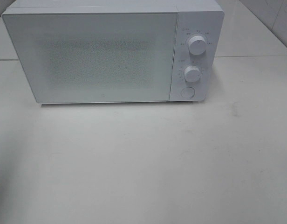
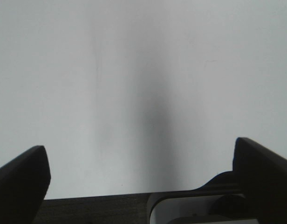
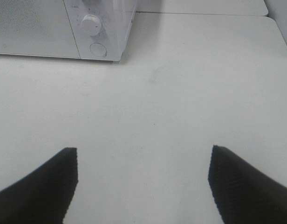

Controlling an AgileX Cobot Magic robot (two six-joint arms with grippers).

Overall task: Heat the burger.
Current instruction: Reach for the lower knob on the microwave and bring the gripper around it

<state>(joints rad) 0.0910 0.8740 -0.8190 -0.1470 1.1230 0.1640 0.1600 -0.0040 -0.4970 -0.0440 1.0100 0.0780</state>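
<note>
Burger appears in none of the views, so its place cannot be told. Over the white table (image 2: 134, 70) the left gripper (image 2: 141, 163) hangs with its fingers wide apart, holding nothing. The right gripper (image 3: 143, 168) is likewise spread and empty, angled down at the table, with the closed microwave (image 3: 55, 28) well ahead of it.

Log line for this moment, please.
microwave: door shut | burger: not in view | left pincer: open, empty | right pincer: open, empty

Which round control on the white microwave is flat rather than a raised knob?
The bottom white button, beneath the upper dial and lower dial.
</note>
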